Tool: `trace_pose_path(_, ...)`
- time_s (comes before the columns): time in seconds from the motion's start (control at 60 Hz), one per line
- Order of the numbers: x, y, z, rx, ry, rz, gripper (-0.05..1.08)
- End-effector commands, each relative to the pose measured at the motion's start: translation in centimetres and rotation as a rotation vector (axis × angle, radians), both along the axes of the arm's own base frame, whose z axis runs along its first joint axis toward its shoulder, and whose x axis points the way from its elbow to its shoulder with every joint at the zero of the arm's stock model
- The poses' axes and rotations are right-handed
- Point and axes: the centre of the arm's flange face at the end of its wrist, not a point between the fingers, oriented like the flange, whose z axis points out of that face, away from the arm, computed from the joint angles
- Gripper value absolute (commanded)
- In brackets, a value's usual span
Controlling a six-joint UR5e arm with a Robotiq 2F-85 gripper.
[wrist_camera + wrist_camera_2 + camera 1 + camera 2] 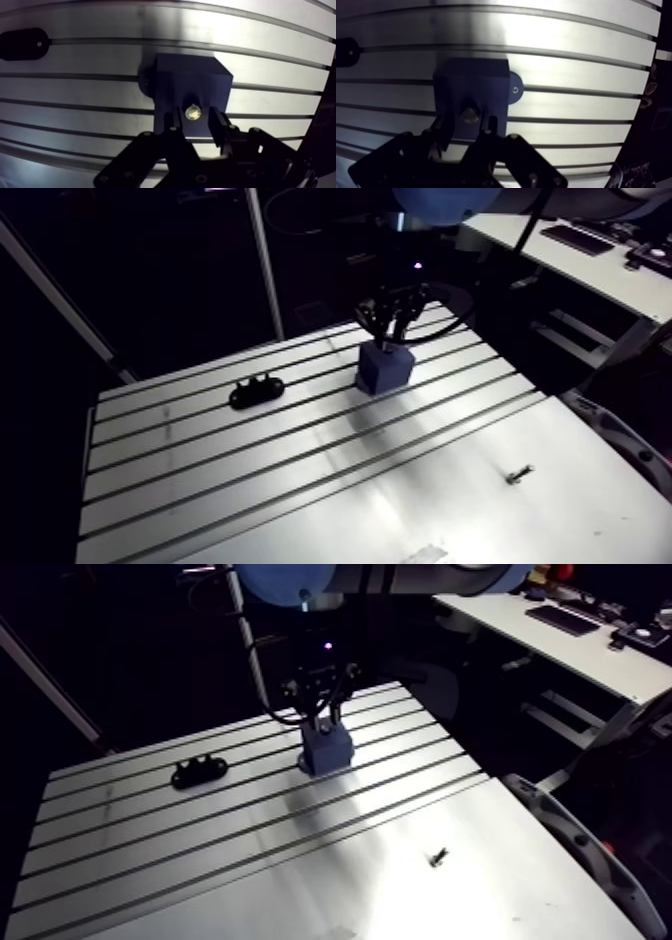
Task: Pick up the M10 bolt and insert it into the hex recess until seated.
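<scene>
A dark blue block (384,368) stands on the slotted table (300,458) toward its far side. In the wrist view a small brassy bolt head (193,112) sits in the block's top face (190,85). My gripper (195,117) hangs straight over the block, and its two black fingers (172,125) stand on either side of the bolt head with a thin gap on each side, so it is open. In the arm view the gripper (392,328) hovers just above the block's top.
A black clamp-like part (256,392) lies on the table to the left of the block. A small loose bolt (518,474) lies on the smooth plate near the front right. A round dark tab (514,90) sticks out from the block's base.
</scene>
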Motion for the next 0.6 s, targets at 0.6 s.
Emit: trace_pose_path(0.6, 0.03, 0.03, -0.17, -0.001, 0.010, 0.003, 0.59)
